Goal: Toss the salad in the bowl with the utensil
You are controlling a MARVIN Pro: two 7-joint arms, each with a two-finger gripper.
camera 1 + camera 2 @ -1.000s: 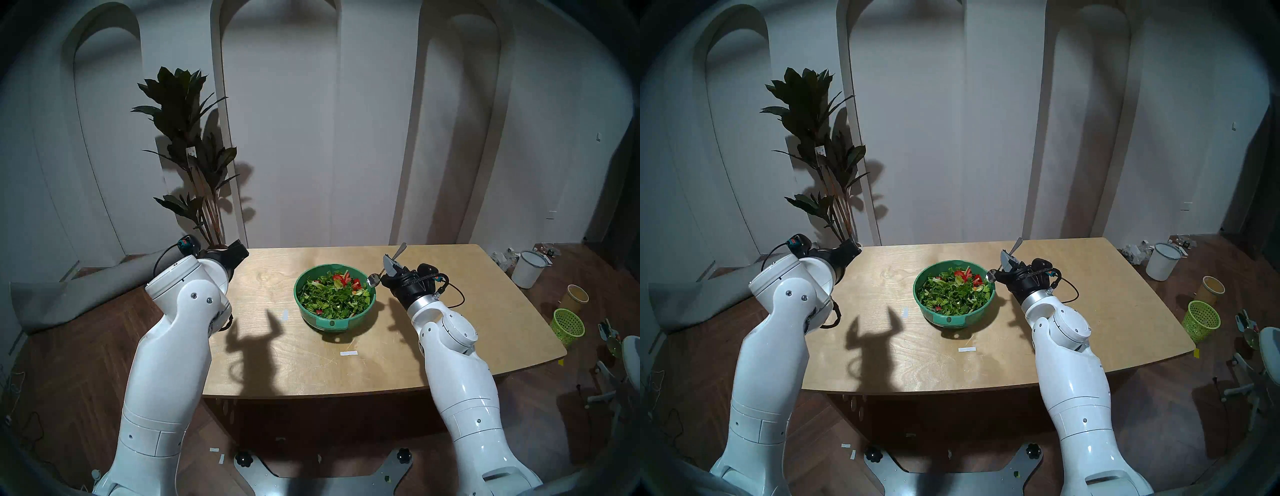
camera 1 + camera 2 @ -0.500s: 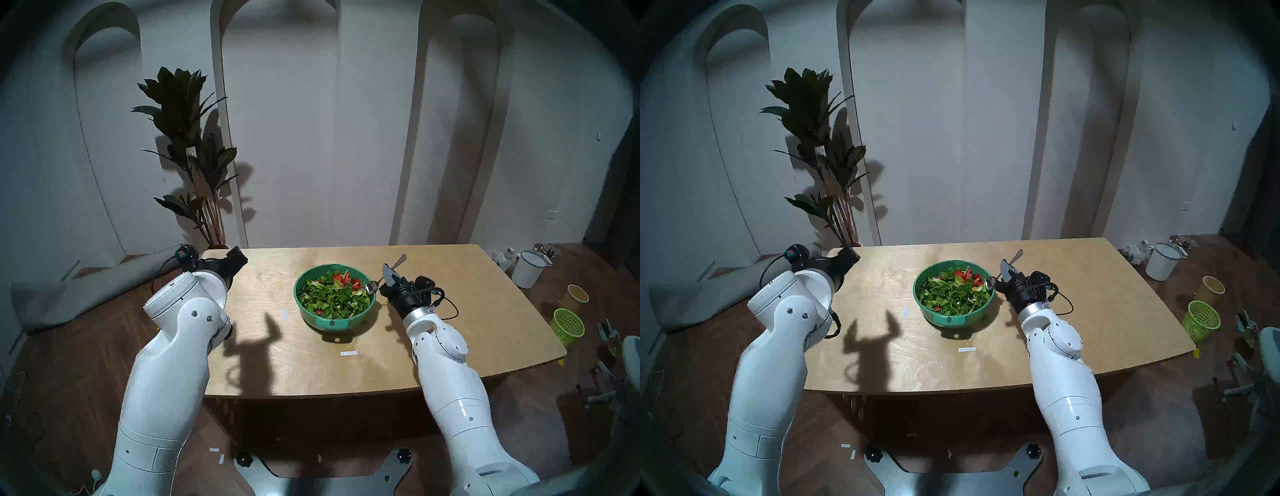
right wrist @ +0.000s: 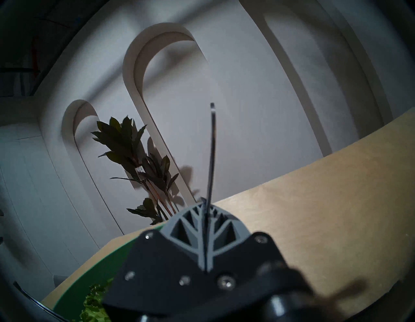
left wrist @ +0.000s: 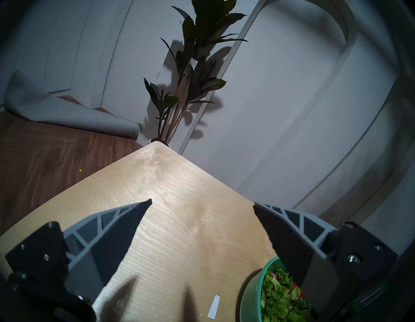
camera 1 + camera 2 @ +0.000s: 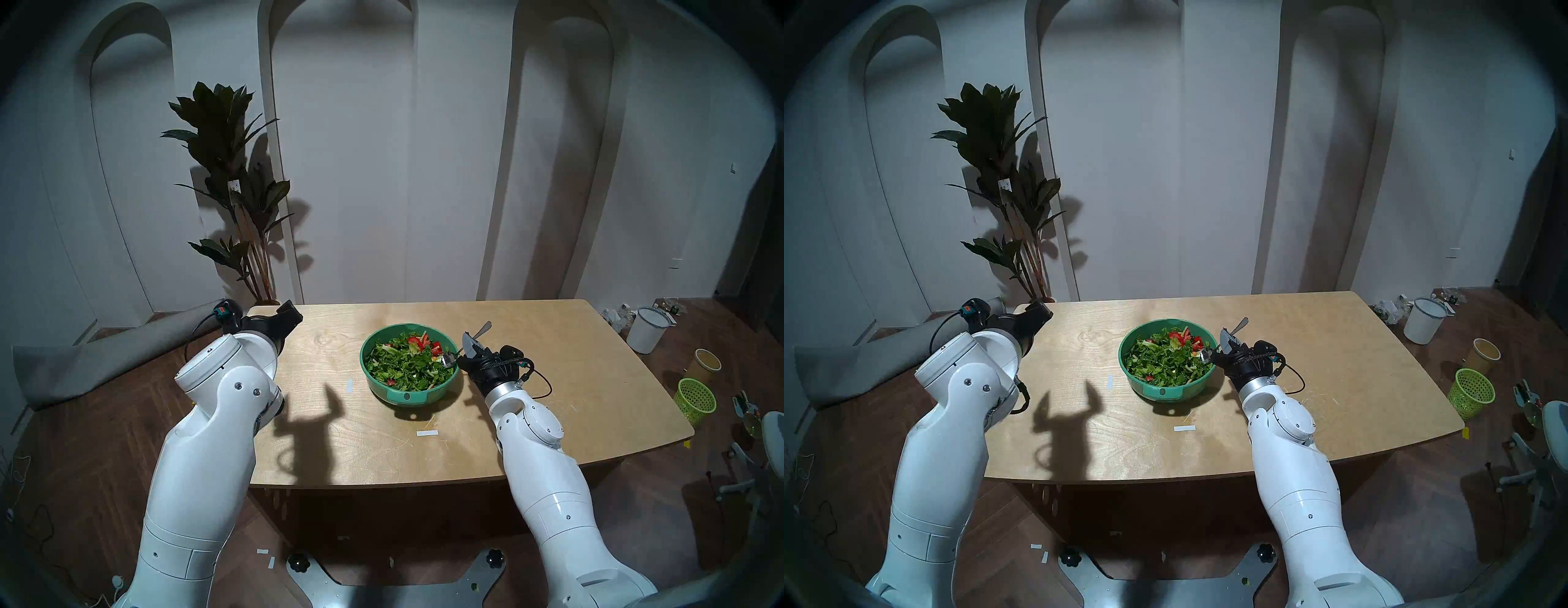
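— Right end effector (image 5: pixel 470 344) was clamped tight on the spoon (image 5: pixel 464 349), wasn't it?
— It was. Its fingers (image 3: pixel 203 227) were pressed together around the thin handle, which stuck out past them and away from the bowl (image 5: pixel 407 396), while the round end dipped over the bowl's right rim, at the edge of the salad (image 5: pixel 407 361).
— And the left end effector (image 4: pixel 202 203)?
— It hung with its fingers (image 4: pixel 125 227) spread wide and nothing between them, above the counter (image 5: pixel 530 407) near its far left corner, well apart from the bowl.
— Where did the bowl stand?
— Around the middle of the counter, upright, heaped with chopped green leaves and red pieces. Past the counter's far left corner stood a dark-leaved plant (image 5: pixel 229 170) against the white wall.
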